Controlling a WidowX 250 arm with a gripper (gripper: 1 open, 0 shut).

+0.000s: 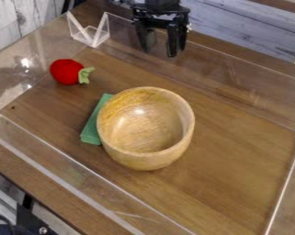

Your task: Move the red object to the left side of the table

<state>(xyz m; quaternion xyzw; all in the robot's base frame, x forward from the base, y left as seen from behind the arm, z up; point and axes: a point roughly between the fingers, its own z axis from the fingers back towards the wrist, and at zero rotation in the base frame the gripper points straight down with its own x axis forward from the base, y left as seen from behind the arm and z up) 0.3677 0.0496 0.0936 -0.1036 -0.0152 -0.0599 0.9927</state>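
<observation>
Well, red fruit (67,72) on table (230,112), down and left of pincer (162,46) in view, well apart from it. Pincer spread wide. Wooden bowl (146,128) below pincer, partly over green cloth (93,127), cloth beside bowl's left.

Bowl (146,128) seen near centre of frame, on bench (223,138). Flat cloth (98,119) noted just left of bowl, partly covered by it. Toy fruit (67,72) located at upper left, apart from both. Pincer (162,50) observed at top, beyond bowl.
</observation>
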